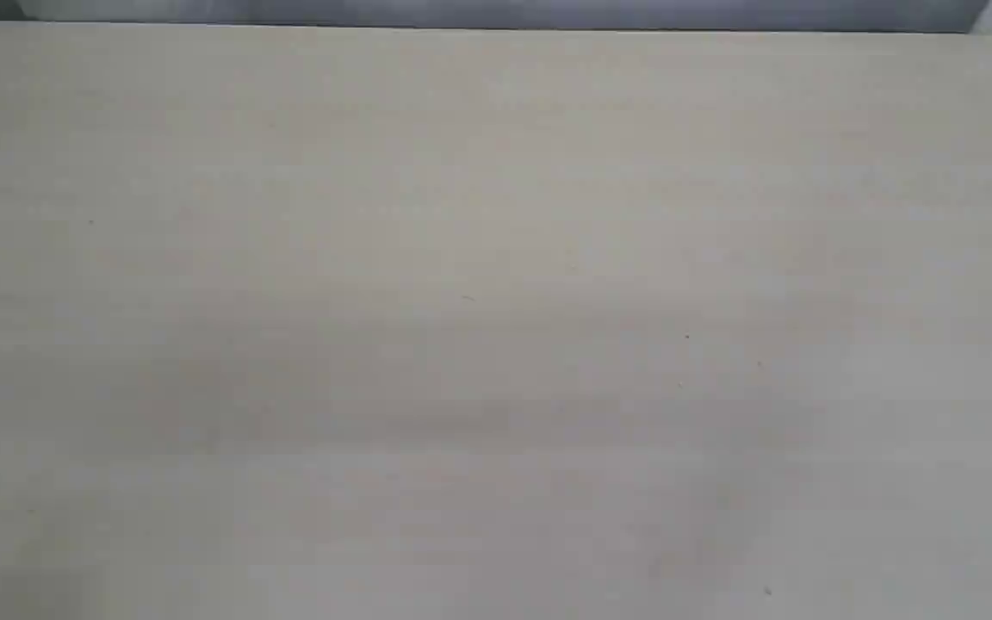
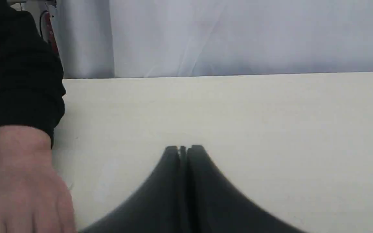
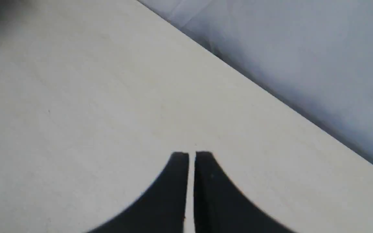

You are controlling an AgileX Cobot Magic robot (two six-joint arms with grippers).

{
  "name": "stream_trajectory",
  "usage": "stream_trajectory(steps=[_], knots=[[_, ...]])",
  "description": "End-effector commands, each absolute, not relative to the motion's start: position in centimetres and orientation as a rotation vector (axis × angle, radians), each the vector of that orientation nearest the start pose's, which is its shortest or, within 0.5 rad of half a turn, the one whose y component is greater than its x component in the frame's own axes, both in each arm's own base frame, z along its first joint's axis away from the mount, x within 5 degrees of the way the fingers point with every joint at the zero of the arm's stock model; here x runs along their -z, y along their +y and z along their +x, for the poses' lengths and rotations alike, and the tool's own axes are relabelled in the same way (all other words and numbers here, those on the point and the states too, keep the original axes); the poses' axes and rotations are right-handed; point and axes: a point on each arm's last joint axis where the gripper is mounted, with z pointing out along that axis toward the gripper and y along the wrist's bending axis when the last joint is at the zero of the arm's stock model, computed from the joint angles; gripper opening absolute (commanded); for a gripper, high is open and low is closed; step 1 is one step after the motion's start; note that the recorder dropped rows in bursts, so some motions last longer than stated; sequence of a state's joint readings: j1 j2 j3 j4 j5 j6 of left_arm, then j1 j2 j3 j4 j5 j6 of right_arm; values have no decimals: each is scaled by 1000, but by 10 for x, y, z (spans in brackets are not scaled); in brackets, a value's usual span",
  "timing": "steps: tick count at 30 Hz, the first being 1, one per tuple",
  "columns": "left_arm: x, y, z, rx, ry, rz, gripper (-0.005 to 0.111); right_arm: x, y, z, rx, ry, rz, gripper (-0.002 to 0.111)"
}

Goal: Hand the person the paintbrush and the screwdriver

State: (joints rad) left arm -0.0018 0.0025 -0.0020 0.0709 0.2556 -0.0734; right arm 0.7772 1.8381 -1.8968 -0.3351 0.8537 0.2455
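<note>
Left pincer (image 2: 183,149) is hovering over the pale desk (image 2: 270,129), fingers pressed together, gripping nothing. The person's hand (image 2: 21,187), in a dark sleeve (image 2: 15,71), is lying near it on the desk. Right pincer (image 3: 191,156) is closed to a hairline slit, also empty.

**Pale Tabletop, Lightly Marked**

A pale cream, matte, flat tabletop (image 1: 496,215) filled the exterior view, its straight far edge running along 12 o'clock. Soft grey shadows lay across its middle and toward 7 o'clock. A few tiny dark specks (image 1: 687,336) dotted the surface between 3 and 5 o'clock of centre, with another faint one toward 10 o'clock. In the left wrist view the person's bare pale hand (image 2: 21,187), in a dark sleeve, was low over the same tabletop. Whether it rested on the surface could not be told.
</note>
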Motion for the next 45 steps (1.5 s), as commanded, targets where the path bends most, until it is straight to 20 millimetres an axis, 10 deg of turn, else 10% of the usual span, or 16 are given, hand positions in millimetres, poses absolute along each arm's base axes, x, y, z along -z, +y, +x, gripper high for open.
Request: stream_trajectory(steps=[1,23,45], knots=[[-191,1,55,-4,1733,-14,0,-396,256,306,-169,2074,-686,4],[-191,1,55,-4,1733,-14,0,-355,100,145,-375,1824,-514,4],[-191,1,55,-1,1733,-15,0,-365,39,70,-430,1665,-397,5]])
